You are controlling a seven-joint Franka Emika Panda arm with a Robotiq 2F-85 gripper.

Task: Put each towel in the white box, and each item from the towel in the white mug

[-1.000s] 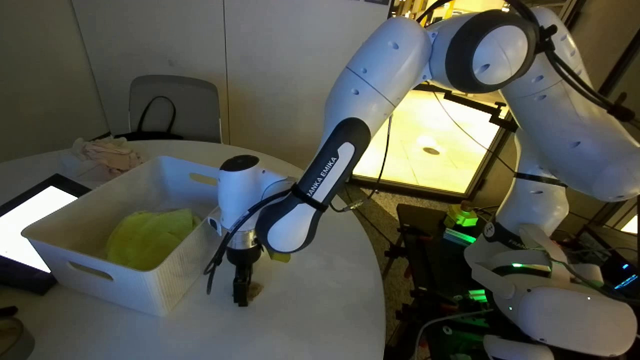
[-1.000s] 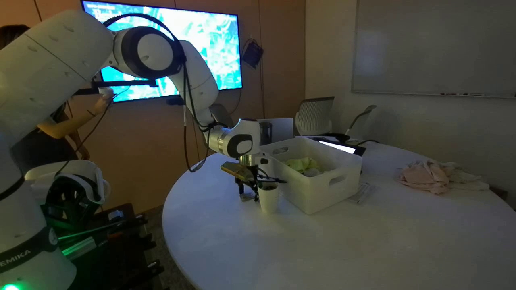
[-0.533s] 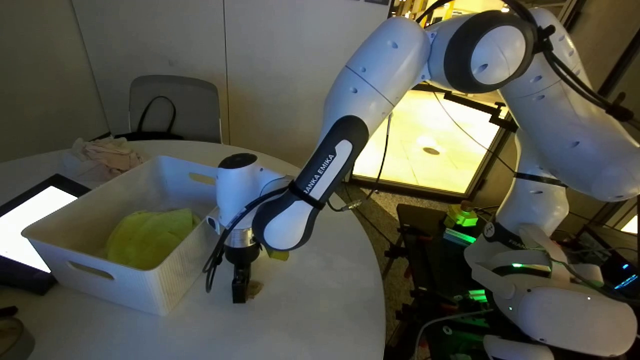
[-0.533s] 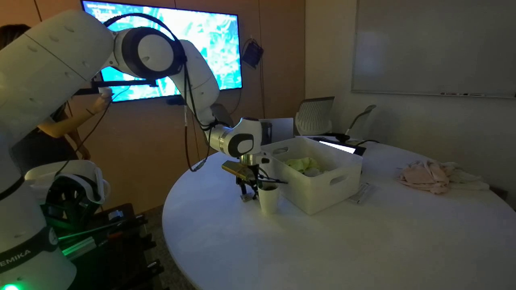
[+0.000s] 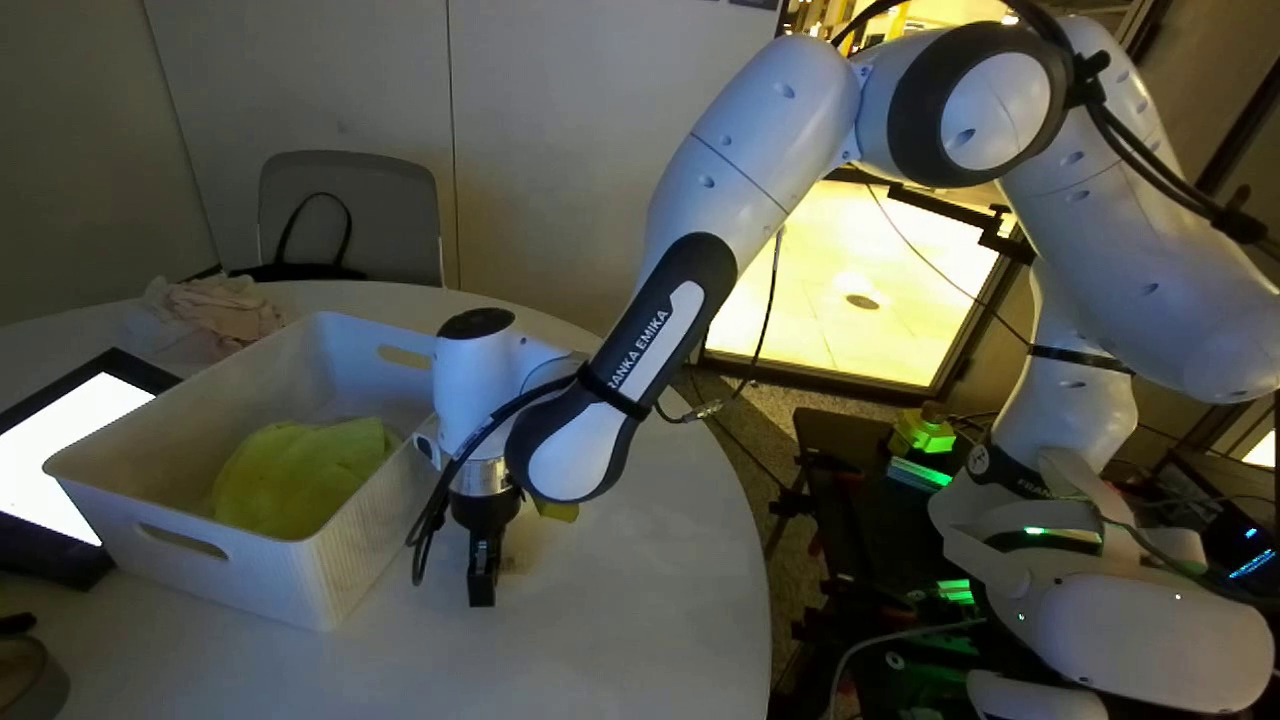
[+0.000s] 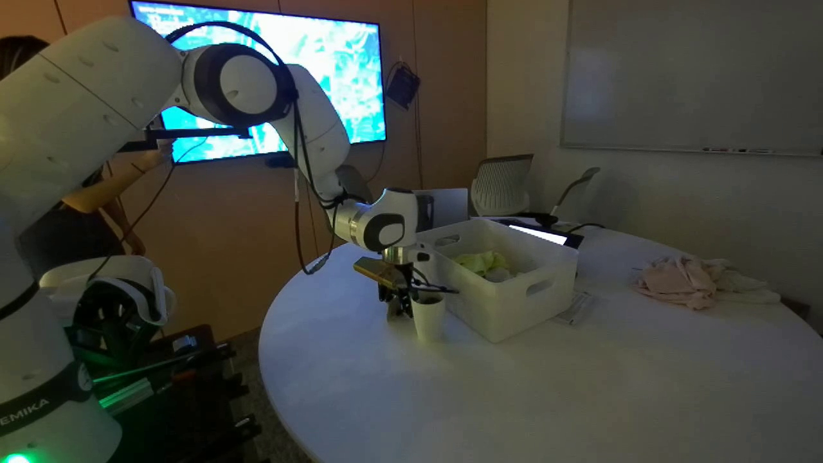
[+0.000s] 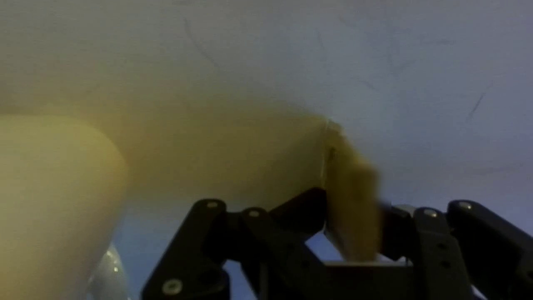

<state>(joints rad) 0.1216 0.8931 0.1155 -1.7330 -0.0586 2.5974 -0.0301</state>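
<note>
A blurred, brownish-yellow item is pinched between the two black fingers of my gripper, which is shut on it, low over the table. Close beside the gripper stands the white mug, upright; the wrist view shows its pale side at the left, while in an exterior view the arm seems to hide it. Yellow-green towel cloth lies rumpled inside the white box. Whether that is a single towel or both, I cannot tell. The same cloth shows over the box's rim in an exterior view.
The box wall rises just past the mug. A dark tablet with a lit screen lies at the box's far side. Pink and whitish cloths lie on the round white table. A chair stands behind.
The fingers have come together on the brownish item, which now shows more narrowly between them in both exterior views. The arm has shifted only slightly.
</note>
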